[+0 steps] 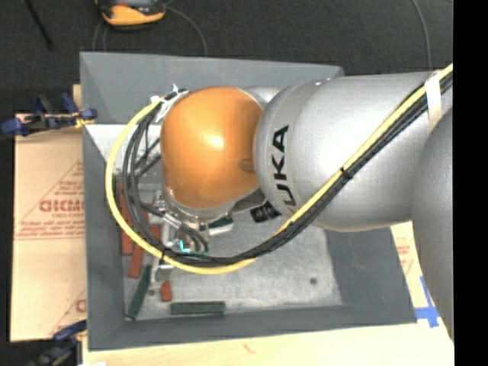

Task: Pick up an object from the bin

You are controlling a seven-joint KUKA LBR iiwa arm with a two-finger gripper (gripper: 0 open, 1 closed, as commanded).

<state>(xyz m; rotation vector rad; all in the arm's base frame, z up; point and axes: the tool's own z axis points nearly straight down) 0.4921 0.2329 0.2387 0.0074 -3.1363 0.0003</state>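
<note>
My gripper (183,229) reaches down into the lower-left part of the bin, just below the arm's orange cover, and most of it is hidden by cables. Right beside it on the left lie reddish-brown flat pieces (134,255). Below it a small red piece (165,288) rests next to a dark green stick (139,291) that lies tilted. A dark green bar (197,308) lies flat along the bin's front wall. I cannot make out anything held in the gripper.
The arm and its orange cover hide the upper and middle part of the bin. A small black thing (263,213) peeks out under the arm to the gripper's right. The bin's floor at lower right is bare grey.
</note>
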